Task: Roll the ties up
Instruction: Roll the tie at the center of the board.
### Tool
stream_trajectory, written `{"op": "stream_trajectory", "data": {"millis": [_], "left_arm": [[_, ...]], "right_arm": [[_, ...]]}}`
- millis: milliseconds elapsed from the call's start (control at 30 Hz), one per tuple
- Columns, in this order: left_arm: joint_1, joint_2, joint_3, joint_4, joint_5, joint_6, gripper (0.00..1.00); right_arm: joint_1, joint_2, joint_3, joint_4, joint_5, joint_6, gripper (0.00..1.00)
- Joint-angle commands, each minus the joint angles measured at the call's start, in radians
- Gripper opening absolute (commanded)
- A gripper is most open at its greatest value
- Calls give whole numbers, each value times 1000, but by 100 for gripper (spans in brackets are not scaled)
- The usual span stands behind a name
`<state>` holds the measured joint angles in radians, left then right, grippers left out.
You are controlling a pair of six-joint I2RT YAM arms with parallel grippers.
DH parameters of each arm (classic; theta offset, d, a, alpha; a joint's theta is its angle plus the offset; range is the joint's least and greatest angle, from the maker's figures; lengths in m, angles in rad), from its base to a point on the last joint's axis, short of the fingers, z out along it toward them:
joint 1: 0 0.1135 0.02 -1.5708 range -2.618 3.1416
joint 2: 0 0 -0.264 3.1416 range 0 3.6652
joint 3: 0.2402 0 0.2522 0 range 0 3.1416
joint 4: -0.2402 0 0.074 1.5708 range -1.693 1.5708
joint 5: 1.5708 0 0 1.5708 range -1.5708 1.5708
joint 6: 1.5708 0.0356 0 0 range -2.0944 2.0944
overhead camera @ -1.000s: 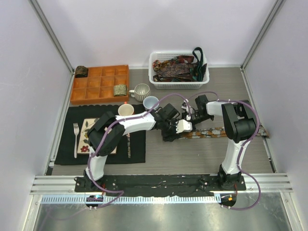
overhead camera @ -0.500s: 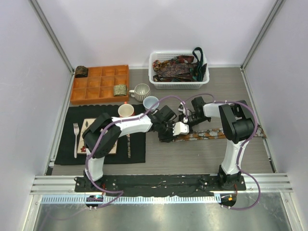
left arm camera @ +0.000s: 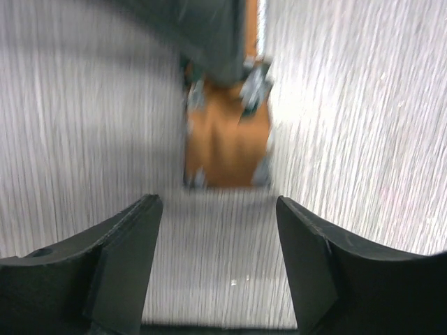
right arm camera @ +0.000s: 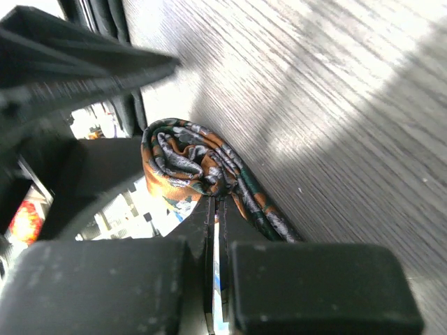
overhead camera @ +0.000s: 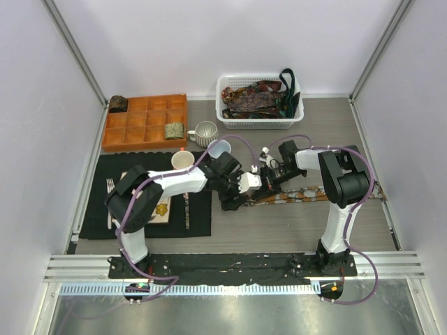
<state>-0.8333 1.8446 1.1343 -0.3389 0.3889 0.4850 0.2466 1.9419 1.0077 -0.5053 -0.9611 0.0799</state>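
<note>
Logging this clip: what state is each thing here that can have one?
Orange patterned fabric tie on the table: one end loosely coiled, rest flat.
Right gripper: shut on the tie.
Left gripper: open, empty.
Patterned ties in the white plastic basket: unrolled, heaped.
Mottled fabric coils in the orange tray: rolled.

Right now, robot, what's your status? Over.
Left gripper open, facing tie. Right gripper shut on tie's coiled end. Rest lies flat on table.

Orange, grey and green patterned tie (right arm camera: pixel 188 164)
</note>
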Motion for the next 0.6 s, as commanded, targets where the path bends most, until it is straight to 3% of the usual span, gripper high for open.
{"op": "stream_trajectory", "data": {"millis": [0, 333, 567], "left_arm": [[31, -84, -97, 125, 61, -63, 73], [36, -85, -169, 385, 145, -186, 72], [36, -25, -130, 434, 192, -184, 67]], "right_arm": [[-4, 2, -1, -13, 87, -65, 1], [-6, -11, -23, -21, 191, -120, 1], [-7, -9, -29, -7, 228, -121, 1]]}}
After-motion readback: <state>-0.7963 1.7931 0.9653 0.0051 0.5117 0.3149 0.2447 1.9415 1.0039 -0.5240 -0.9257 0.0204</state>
